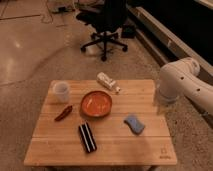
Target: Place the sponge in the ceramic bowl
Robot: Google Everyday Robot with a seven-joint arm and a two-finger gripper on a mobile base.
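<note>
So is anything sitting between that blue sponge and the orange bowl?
Nothing visible does. The sponge lies on bare wood right of the ceramic bowl, apart from it. The gripper hangs by the table's right edge, nothing between it and the sponge either.

No readable text, corner mark (163,153) on table (115,150) illegible
</note>
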